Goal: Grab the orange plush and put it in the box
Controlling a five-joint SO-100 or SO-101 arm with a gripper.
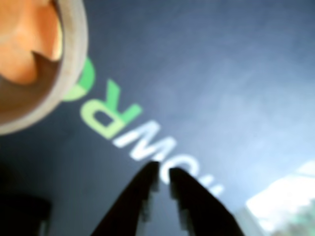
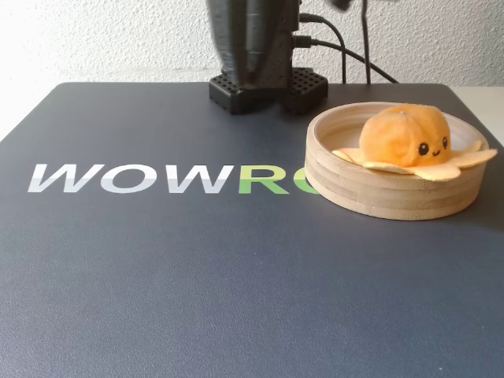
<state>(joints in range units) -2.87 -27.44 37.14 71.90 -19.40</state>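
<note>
The orange plush (image 2: 402, 135) lies inside the round light-wood box (image 2: 378, 193) at the right of the mat, with its tentacles draped over the rim. In the wrist view the plush (image 1: 27, 44) and the box rim (image 1: 74, 44) fill the top left corner, blurred. My gripper (image 1: 164, 169) is shut and empty, with its dark fingers almost touching above the mat's lettering. In the fixed view the gripper (image 2: 250, 67) hangs at the top centre over the arm's base, well away from the box.
A dark mat (image 2: 157, 276) with white and green lettering (image 2: 134, 177) covers the table. The arm's black base (image 2: 268, 90) stands at the mat's far edge, with cables (image 2: 346, 47) running behind it along a white wall.
</note>
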